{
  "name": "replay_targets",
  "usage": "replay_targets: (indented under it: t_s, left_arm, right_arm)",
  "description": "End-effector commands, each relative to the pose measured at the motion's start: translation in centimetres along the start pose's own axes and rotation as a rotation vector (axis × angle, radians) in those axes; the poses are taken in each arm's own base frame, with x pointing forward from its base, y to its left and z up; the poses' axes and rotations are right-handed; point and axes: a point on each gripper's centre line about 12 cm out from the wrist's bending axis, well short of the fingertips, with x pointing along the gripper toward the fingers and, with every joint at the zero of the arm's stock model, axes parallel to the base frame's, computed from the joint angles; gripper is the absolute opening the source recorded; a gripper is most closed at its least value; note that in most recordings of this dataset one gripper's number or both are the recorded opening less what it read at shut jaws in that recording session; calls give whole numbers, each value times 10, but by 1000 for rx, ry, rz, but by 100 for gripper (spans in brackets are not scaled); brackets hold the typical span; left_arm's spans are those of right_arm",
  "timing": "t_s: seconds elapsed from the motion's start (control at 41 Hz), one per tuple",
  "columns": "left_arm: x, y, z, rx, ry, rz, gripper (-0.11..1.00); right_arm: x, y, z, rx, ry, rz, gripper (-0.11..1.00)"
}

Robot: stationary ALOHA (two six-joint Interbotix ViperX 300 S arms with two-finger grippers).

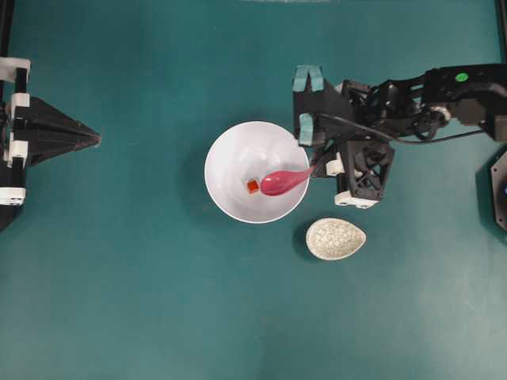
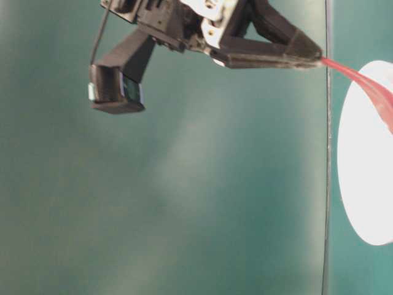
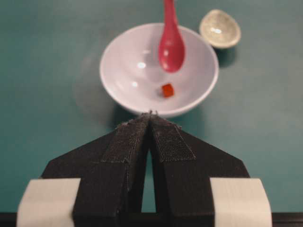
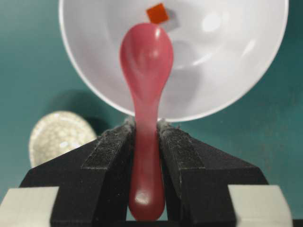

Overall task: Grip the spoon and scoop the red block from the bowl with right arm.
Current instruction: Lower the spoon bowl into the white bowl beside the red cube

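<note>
Right claw (image 4: 147,142) nearest the lens in the right wrist view: pads pinching the handle of the spoon (image 4: 146,61), scoop out over the bowl (image 4: 236,90). Red block (image 4: 157,13) sits in the bowl just past the scoop's tip. Left claw (image 3: 150,118) pressed together, parked well apart at the surface (image 1: 119,301) edge. Speckled oval dish (image 1: 336,238) beside the bowl. Risk: the glossy handle could twist in the pinch; the scoop may push the tiny block away rather than get under it. No readable writing seen.
</note>
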Motion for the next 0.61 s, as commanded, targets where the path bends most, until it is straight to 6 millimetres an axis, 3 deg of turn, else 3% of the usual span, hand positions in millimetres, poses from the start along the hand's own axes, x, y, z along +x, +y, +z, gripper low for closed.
replay_targets:
  t_s: [0.0, 0.586]
  left_arm:
    - [0, 1, 10, -2, -29, 4, 0]
    - [0, 1, 10, -3, -30, 5, 0]
  right_arm:
    - [-5, 0, 14, -11, -37, -6, 24]
    - [12, -4, 17, -23, 14, -9, 24]
